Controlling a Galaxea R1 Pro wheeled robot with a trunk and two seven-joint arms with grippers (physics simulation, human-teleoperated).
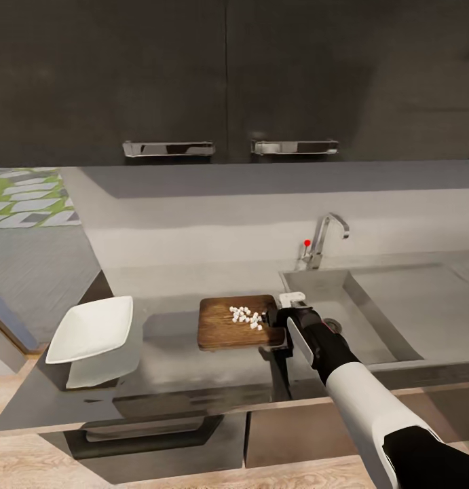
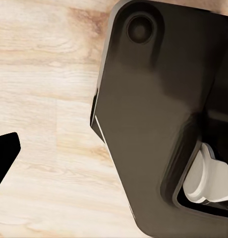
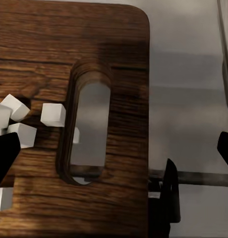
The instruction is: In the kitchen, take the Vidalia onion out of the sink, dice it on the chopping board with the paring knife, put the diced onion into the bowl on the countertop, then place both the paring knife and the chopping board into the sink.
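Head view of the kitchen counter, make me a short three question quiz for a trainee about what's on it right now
1. True or false: the white onion cubes lie on the chopping board.
2. Which thing sits nearest the counter's left end? A) the tap B) the bowl C) the sink
3. Fill in: the right pincer is at the board's edge on the side toward the ____.

Key
1. True. The cubes are a loose pile on the wood, near the handle slot.
2. B. The white bowl is left of the board; the sink and tap are to the right.
3. Sink.
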